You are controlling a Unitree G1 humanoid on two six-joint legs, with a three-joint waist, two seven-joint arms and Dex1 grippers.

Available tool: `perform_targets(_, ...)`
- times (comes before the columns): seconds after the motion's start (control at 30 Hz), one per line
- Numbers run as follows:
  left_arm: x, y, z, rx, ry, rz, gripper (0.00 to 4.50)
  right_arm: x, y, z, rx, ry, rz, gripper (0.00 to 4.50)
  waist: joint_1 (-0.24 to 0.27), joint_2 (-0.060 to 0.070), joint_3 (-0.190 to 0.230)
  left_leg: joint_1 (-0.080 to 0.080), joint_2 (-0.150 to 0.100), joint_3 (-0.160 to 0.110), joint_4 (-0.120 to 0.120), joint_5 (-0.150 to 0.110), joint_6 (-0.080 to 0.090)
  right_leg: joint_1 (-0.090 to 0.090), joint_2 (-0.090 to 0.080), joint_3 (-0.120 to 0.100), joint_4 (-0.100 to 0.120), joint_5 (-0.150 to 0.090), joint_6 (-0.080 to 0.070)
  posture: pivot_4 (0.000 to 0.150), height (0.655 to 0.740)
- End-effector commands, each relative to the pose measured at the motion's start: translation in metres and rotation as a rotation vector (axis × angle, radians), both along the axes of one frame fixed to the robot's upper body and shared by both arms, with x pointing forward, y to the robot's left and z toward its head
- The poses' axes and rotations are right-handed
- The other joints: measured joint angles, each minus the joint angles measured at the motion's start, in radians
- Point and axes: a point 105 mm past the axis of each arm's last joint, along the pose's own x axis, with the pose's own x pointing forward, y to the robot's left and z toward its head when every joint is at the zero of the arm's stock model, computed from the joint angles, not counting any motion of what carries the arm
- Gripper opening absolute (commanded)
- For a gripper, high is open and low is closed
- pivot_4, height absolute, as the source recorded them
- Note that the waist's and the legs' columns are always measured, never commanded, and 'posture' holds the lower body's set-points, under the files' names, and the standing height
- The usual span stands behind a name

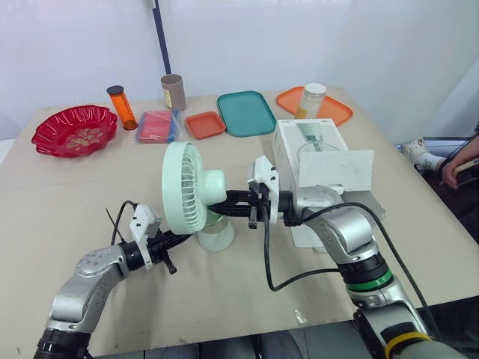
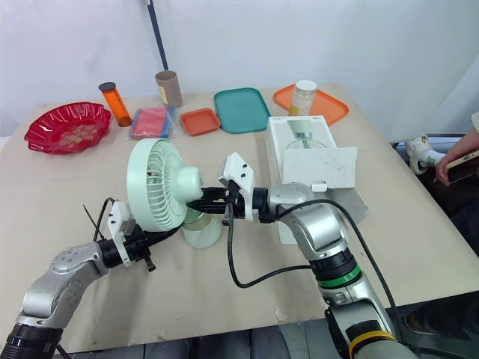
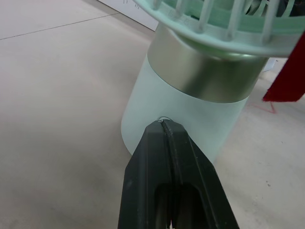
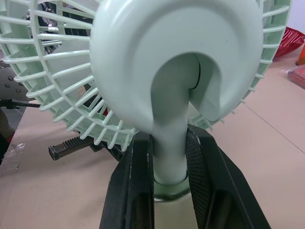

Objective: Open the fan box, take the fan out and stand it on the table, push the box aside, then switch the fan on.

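Observation:
The pale green fan [image 1: 187, 187] stands upright on the table, its cylindrical base [image 1: 215, 236] beside the open white fan box [image 1: 308, 140], whose flap [image 1: 340, 172] is raised. My right gripper [image 4: 169, 139] is shut on the fan's neck [image 4: 169, 114], just behind the head and above the base; it comes in from the box side [image 1: 218, 205]. My left gripper [image 3: 164, 125] is shut with nothing in it. Its tip touches the lower front of the base [image 3: 190, 119], low over the table [image 1: 191, 234].
Along the far edge stand a red bowl [image 1: 73, 131], an orange bottle [image 1: 121, 107], a cardboard tube [image 1: 173, 91], a pink packet [image 1: 156, 126], a small orange tray [image 1: 204, 124], a teal tray [image 1: 246, 112] and an orange tray [image 1: 333, 112] with a jar [image 1: 312, 99]. A person's hand [image 1: 453, 172] is at the right.

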Motion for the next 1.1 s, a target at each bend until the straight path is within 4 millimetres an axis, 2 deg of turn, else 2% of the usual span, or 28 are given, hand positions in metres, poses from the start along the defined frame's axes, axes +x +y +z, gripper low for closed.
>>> perform_targets(0.03, -0.004, -0.010, 0.013, -0.008, -0.048, -0.055, 0.03, -0.010, 0.007, 0.007, 0.015, -0.032, 0.050, 0.53, 0.000, 0.000, 0.000, 0.000, 0.000, 0.000, 0.000, 0.000, 0.000, 0.000, 0.000, 0.000, 0.000, 0.000, 0.000, 0.150, 0.7384)
perform_targets(0.4, -0.004, -0.007, 0.015, 0.005, -0.057, -0.044, 0.03, -0.010, 0.008, 0.007, 0.019, -0.030, 0.050, 0.53, 0.000, 0.000, 0.000, 0.000, 0.000, 0.000, 0.000, 0.000, 0.000, 0.000, 0.000, 0.000, 0.000, 0.000, 0.000, 0.150, 0.7384)
perform_targets(0.5, -0.004, 0.010, 0.022, 0.015, -0.080, 0.010, 0.03, -0.009, 0.005, 0.010, 0.025, -0.032, 0.046, 0.53, -0.001, 0.000, 0.000, 0.000, 0.000, 0.000, 0.000, 0.000, 0.000, 0.000, 0.000, 0.000, 0.000, 0.000, 0.000, 0.150, 0.7384)
perform_targets(0.6, -0.003, 0.037, 0.033, 0.032, -0.111, 0.105, 0.03, -0.008, 0.000, 0.019, 0.053, -0.031, 0.046, 0.53, -0.003, 0.000, 0.000, 0.000, 0.000, 0.000, 0.000, 0.000, 0.000, -0.001, 0.000, 0.000, 0.000, 0.000, 0.000, 0.150, 0.7384)
perform_targets(0.73, -0.006, 0.055, 0.059, 0.006, -0.170, 0.185, 0.03, -0.005, -0.005, 0.030, 0.078, -0.037, 0.036, 0.53, 0.000, 0.000, 0.000, 0.000, 0.000, 0.000, 0.000, 0.000, 0.000, -0.001, 0.000, 0.000, 0.000, 0.000, 0.000, 0.150, 0.7384)
perform_targets(0.93, -0.027, 0.069, 0.070, 0.050, -0.173, 0.199, 0.03, 0.002, -0.014, 0.043, 0.097, -0.056, 0.021, 0.53, -0.002, 0.000, 0.000, -0.001, 0.000, 0.001, 0.000, 0.000, 0.001, -0.001, 0.000, 0.000, 0.000, 0.000, 0.000, 0.150, 0.7384)
perform_targets(1.1, -0.041, 0.066, 0.074, 0.072, -0.201, 0.200, 0.03, 0.004, -0.016, 0.044, 0.086, -0.059, 0.028, 0.53, 0.000, 0.000, 0.001, -0.001, 0.001, 0.001, 0.000, -0.001, 0.001, -0.001, 0.000, 0.000, 0.000, 0.000, 0.000, 0.150, 0.7384)
